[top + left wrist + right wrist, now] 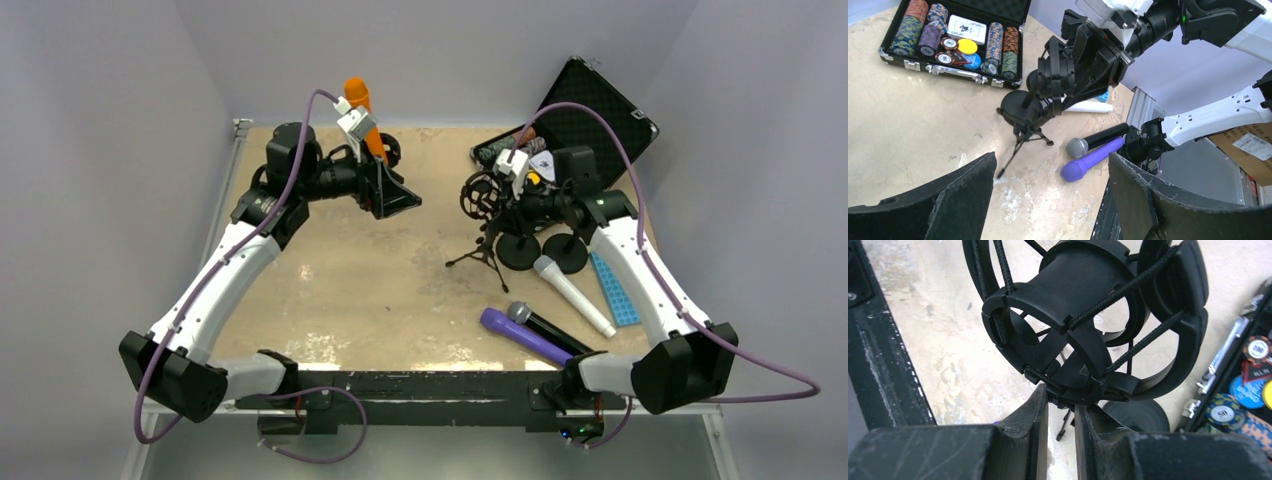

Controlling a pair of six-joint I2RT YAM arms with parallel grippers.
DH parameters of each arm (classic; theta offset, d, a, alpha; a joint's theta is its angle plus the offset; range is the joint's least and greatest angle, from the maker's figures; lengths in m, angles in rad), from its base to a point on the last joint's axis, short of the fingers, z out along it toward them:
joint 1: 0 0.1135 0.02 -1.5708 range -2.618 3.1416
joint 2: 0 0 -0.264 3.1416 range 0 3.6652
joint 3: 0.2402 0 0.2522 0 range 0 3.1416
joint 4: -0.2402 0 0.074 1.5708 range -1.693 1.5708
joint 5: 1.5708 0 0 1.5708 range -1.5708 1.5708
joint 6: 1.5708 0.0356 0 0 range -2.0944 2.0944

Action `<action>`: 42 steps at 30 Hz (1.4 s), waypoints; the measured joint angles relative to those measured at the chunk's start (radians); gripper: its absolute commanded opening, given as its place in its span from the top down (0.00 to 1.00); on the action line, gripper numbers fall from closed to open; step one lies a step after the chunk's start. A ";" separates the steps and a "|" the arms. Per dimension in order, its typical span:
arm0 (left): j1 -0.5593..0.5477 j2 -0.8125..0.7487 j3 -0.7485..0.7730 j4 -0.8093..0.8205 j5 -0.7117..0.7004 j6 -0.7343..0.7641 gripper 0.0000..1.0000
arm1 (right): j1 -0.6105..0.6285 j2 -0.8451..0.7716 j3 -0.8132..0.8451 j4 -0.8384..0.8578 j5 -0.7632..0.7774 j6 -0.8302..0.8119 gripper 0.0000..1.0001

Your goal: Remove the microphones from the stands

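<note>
Microphone (357,95), orange, stands tilted at the counter's (350,280) back edge near the released, empty left hand (1050,162), while the right hand (1060,400) grasps the empty stand (1068,285); it is likely rigid, light and smooth, best gripped round its body.

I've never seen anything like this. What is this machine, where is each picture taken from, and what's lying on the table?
These are two robot arms bolted at the near edge of a table. The wide picture looks down from above and behind them. The other two come from a camera on each wrist, showing its own fingers. The left gripper is open and holds nothing. The right gripper is shut on the foot of a black cage-like holder, empty, atop a tripod stand. On the table lie a purple microphone, a black microphone, a white microphone and an open case of poker chips. An orange microphone shows behind the left arm.
</note>
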 measured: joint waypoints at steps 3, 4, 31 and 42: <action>0.000 -0.008 -0.011 0.004 0.000 0.000 0.14 | -0.024 0.000 0.007 -0.005 0.015 -0.010 1.00; 0.000 -0.009 -0.011 0.004 0.000 0.000 0.14 | -0.029 0.000 0.008 -0.008 0.014 -0.010 1.00; 0.013 -0.016 -0.011 0.004 -0.001 0.001 0.14 | -0.047 0.201 0.194 -0.031 0.043 0.008 0.85; 0.027 -0.017 -0.010 -0.061 -0.045 0.035 0.07 | -0.058 0.192 0.208 -0.093 0.072 0.011 0.30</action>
